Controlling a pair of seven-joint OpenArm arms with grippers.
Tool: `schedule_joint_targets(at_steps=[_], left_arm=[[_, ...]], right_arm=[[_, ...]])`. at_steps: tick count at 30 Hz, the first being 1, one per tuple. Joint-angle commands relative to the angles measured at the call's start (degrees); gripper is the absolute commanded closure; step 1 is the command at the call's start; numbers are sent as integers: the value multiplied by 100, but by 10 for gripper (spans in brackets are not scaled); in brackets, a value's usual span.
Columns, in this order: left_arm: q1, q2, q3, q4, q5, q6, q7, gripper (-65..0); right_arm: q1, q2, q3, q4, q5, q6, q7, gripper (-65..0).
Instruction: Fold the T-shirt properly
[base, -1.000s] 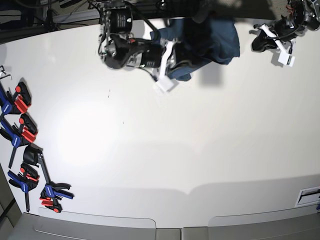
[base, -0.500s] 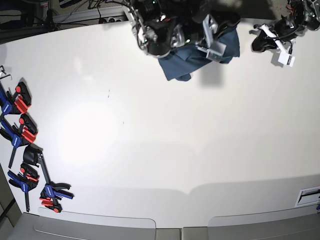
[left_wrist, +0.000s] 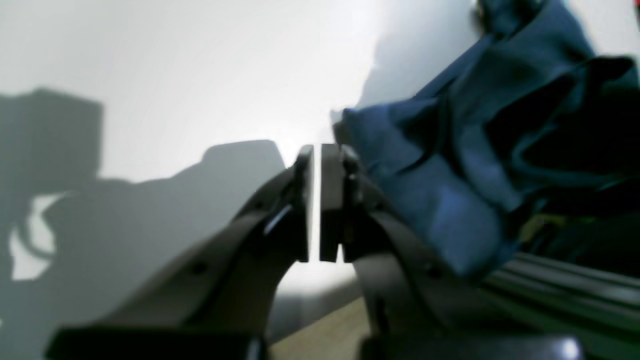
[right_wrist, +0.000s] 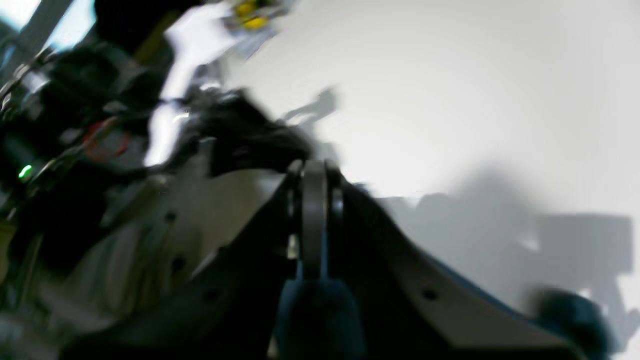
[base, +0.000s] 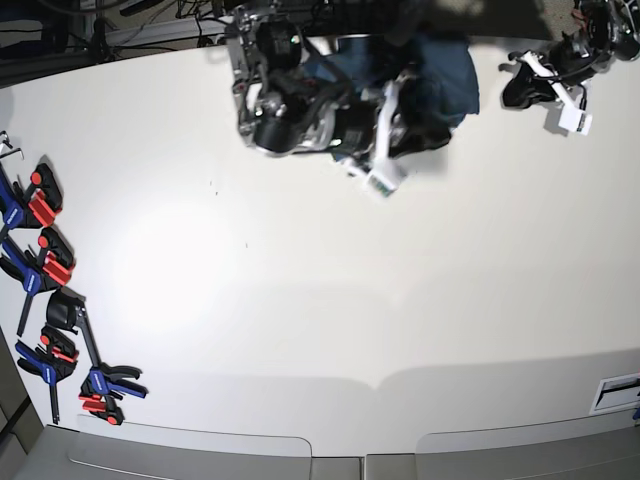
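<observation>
Robotics lab — white worktable (base: 320, 300), bar clamps (base: 45, 270) along edge

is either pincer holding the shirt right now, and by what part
The right pincer is shut; whether it has hold of the T-shirt, and by which part of it, cannot be told. The left pincer holds nothing, with a bare slit between its jaws.

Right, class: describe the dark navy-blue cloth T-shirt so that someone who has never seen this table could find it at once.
Start from the big white table and look to its far edge, away from the row of red and blue clamps. There, bunched up partly under a black robot arm, lies the dark navy-blue cloth T-shirt. It is the only soft, crumpled thing there; everything around it is hard.
</observation>
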Motion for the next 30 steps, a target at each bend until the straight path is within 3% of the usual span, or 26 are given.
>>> schedule_joint_targets(at_steps=[1, 6, 13, 18, 25, 30], left_arm=[[15, -68, -39, 96, -227, -49, -111, -27], [17, -66, -39, 96, -232, -49, -107, -27], [17, -66, -37, 96, -229, -49, -105, -27], [17, -66, -39, 96, -229, -49, -107, -27], [17, -66, -37, 96, -229, -49, -107, -27], [15, -66, -37, 96, -229, -49, -109, -27]], right_arm=[[57, -40, 212, 131, 164, 34, 85, 0], [-37, -2, 1165, 131, 166, -267, -341, 0], [-833, 271, 1156, 295, 299, -352, -507, 0], [-1303, 271, 505, 758, 308, -345, -490, 0], [-1325, 271, -824, 761, 289, -319, -396, 0], [-1290, 271, -1569, 761, 293, -52, -310, 0]])
